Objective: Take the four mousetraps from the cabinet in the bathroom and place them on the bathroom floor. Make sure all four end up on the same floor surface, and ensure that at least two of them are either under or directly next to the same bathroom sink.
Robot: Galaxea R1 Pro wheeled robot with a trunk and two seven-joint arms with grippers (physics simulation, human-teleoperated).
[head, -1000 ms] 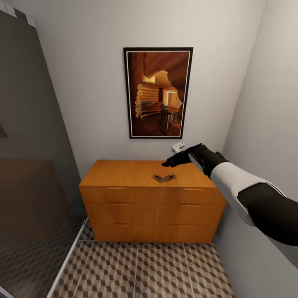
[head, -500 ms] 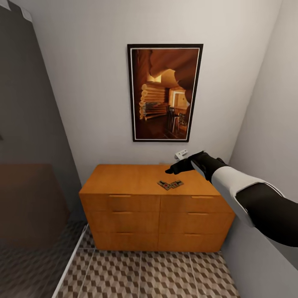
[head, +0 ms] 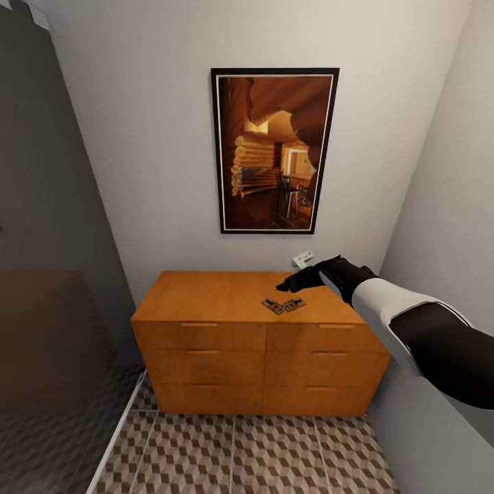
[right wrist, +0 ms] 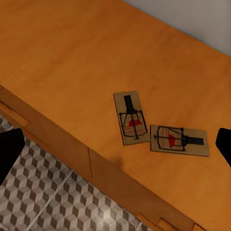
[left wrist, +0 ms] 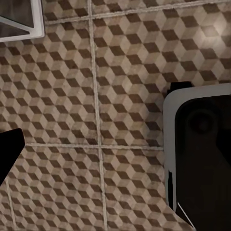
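The right gripper (head: 283, 287) hovers spread wide, holding nothing, just above two mousetraps (right wrist: 130, 117) lying corner to corner near the front edge of the orange cabinet (head: 206, 295) top.

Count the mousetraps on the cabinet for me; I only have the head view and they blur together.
Observer: The right wrist view shows two on the cabinet top: one mousetrap and a second mousetrap, both flat, wire side up.
Operator: Describe how they sit.
Observer: They form an L, corners almost touching, close to the front edge.
Operator: Report the right gripper.
Observer: The right gripper has its fingers wide apart in its wrist view, with nothing held.
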